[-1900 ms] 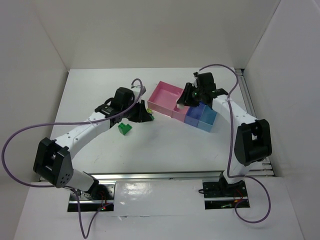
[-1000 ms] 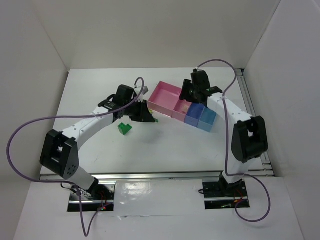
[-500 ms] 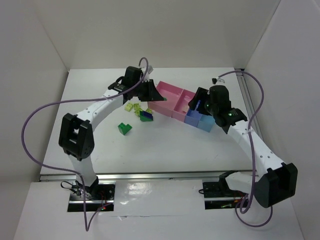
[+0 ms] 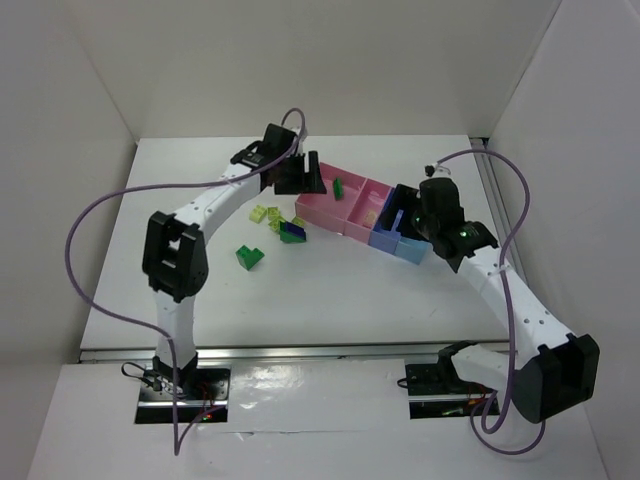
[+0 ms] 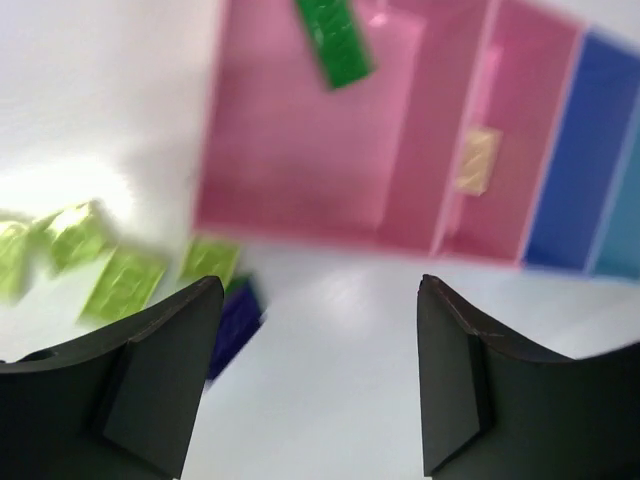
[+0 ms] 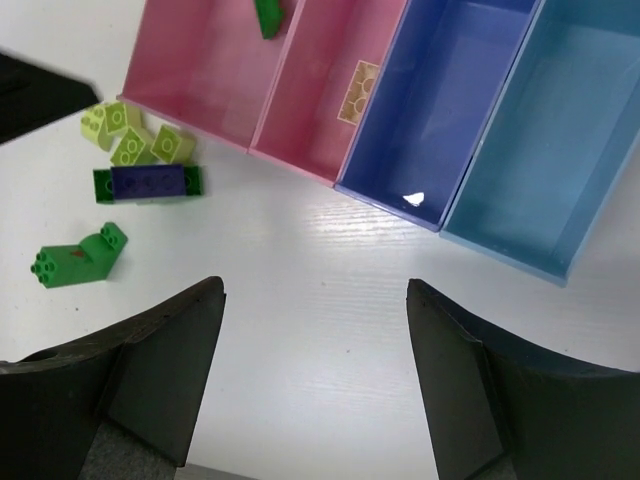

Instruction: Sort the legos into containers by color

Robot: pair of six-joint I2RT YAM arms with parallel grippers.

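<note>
From above, the left gripper (image 4: 300, 180) hangs wide and empty over the pink square plastic tray (image 4: 322, 205), where one dark green brick (image 4: 339, 187) lies. The right gripper (image 4: 402, 212), equally spread and empty, hovers by the periwinkle-blue tray (image 4: 385, 236).

Left wrist: translucent yellow-green bricks (image 5: 110, 280) lie loose outside the tray wall.

Right wrist: a green L-shaped brick (image 6: 75, 260) sits apart.

The bricks look light, rigid and slick. Pinch across the flat side walls, probably not the studs.

The pink tray (image 6: 195, 75) adjoins a periwinkle tray (image 6: 450, 90) and a light-blue tray (image 6: 560, 140). On the white table (image 6: 320, 300) lie yellow-green bricks (image 6: 130, 135), a dark-blue brick (image 6: 148, 182) and a green brick (image 6: 78, 260).
</note>
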